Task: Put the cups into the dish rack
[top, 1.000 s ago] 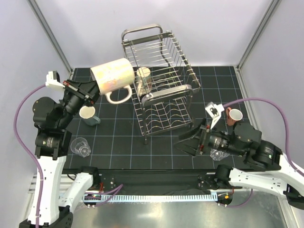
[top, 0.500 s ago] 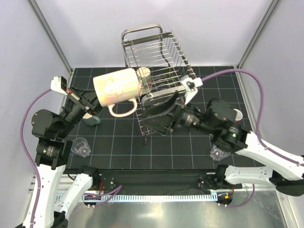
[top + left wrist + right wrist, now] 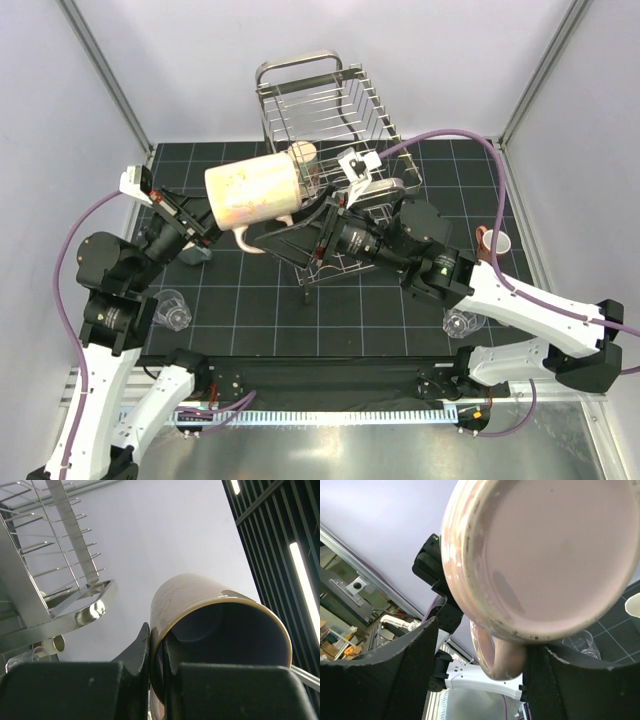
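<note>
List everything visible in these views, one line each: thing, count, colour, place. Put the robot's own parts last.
rack: one, shiny steel, far middle of the mat.
cream mug: one, cream, held in the air on its side, left of the rack.
banded mug: one, cream with brown, in the rack.
teal mug: one, grey-teal, left on the mat, mostly hidden.
red mug: one, red-brown, right on the mat.
tumblers: two, clear, near left and near right.
mat: one, black with a grid.
left fingers: black, shut on the cream mug's rim.
right fingers: black, open, either side of its handle.
</note>
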`<state>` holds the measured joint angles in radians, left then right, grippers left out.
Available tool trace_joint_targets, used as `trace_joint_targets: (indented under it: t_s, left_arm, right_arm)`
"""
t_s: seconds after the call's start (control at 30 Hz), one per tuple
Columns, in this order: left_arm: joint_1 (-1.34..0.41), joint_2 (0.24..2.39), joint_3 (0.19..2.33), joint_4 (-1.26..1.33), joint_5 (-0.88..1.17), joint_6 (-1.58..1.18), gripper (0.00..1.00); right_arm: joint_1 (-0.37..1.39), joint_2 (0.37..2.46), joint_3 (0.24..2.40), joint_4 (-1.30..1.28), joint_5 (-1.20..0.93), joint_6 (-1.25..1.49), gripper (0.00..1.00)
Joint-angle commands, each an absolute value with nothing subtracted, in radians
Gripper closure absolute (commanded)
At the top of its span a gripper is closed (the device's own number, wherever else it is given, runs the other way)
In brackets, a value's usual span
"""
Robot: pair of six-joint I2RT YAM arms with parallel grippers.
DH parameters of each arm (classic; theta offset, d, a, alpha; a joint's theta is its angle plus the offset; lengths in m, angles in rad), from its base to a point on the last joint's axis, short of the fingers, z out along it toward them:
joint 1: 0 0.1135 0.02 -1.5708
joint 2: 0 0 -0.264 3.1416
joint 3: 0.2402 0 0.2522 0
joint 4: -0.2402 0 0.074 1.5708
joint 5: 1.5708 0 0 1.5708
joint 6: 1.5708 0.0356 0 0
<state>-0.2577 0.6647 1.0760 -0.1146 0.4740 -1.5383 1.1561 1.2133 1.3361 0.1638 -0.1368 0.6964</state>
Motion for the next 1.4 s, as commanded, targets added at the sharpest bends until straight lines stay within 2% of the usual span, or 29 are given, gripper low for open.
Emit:
trace_joint_targets:
  t_s: [0.0,0.07,0.17,0.2,0.27,0.33,0.37,0.47,0.5,0.53,0.57,0.6,0.73,0.83,0.93,1.13,1.17,1.2,1.3,1.37]
  left_arm:
    - [-0.270,0.627,1.075,0.040,0.488,-1.588,1.00]
    - [-0.279,0.623,1.065,0.044,0.488,-1.591,0.99]
    - [-0.287,0.620,1.052,0.057,0.494,-1.595,1.00]
    - [-0.288,0.620,1.048,0.061,0.495,-1.595,0.99]
    - [-0.298,0.618,1.045,0.075,0.502,-1.605,1.00]
    - [-0.304,0.615,1.037,0.077,0.505,-1.605,1.00]
    - [-0.305,0.604,1.034,0.078,0.508,-1.605,1.00]
    - [-0.307,0.583,1.012,0.078,0.508,-1.597,1.00]
    - [-0.307,0.575,1.005,0.077,0.506,-1.600,0.96]
    - [-0.307,0.572,0.988,0.077,0.506,-1.601,0.80]
    - [-0.308,0.566,0.979,0.075,0.506,-1.603,0.71]
    - [-0.308,0.558,0.971,0.068,0.509,-1.601,0.56]
    - [-0.308,0.538,0.957,0.003,0.506,-1.554,0.37]
    - [-0.311,0.520,0.956,-0.064,0.503,-1.500,0.32]
    - [-0.314,0.500,0.950,-0.125,0.492,-1.454,0.30]
    - [-0.333,0.499,0.968,-0.195,0.483,-1.378,0.30]
    - [-0.334,0.499,0.972,-0.213,0.480,-1.368,0.30]
    - [-0.339,0.499,0.974,-0.224,0.477,-1.356,0.30]
    - [-0.342,0.499,0.994,-0.281,0.462,-1.306,0.30]
    - [-0.344,0.494,1.005,-0.313,0.446,-1.267,0.30]
  right_arm:
    - [1.173,1.230,1.374,0.299,-0.091,0.713,0.37]
    - [1.175,1.242,1.379,0.317,-0.075,0.727,0.41]
    - [1.175,1.262,1.379,0.330,-0.049,0.745,0.55]
    - [1.175,1.266,1.379,0.333,-0.045,0.747,0.66]
    - [1.175,1.273,1.379,0.336,-0.029,0.749,0.76]
    - [1.177,1.275,1.376,0.337,-0.020,0.746,0.92]
    - [1.177,1.273,1.373,0.341,-0.015,0.741,0.95]
    - [1.177,1.263,1.367,0.354,-0.009,0.716,0.96]
    - [1.175,1.256,1.362,0.357,-0.005,0.704,0.96]
    - [1.177,1.237,1.349,0.360,-0.005,0.698,0.96]
    - [1.177,1.223,1.339,0.364,0.003,0.689,0.96]
    - [1.177,1.206,1.332,0.361,0.041,0.660,0.96]
    - [1.177,1.118,1.312,0.273,0.106,0.565,0.96]
    - [1.175,1.051,1.327,0.161,0.144,0.449,0.96]
    - [1.175,0.988,1.359,0.048,0.195,0.376,0.96]
    - [1.160,0.875,1.468,-0.161,0.507,0.152,0.96]
    - [1.151,0.870,1.486,-0.205,0.552,0.043,0.96]
    - [1.141,0.867,1.497,-0.219,0.668,0.003,0.96]
    - [1.056,0.815,1.447,-0.138,0.834,-0.260,0.96]
    - [0.971,0.805,1.425,-0.138,0.856,-0.314,0.96]
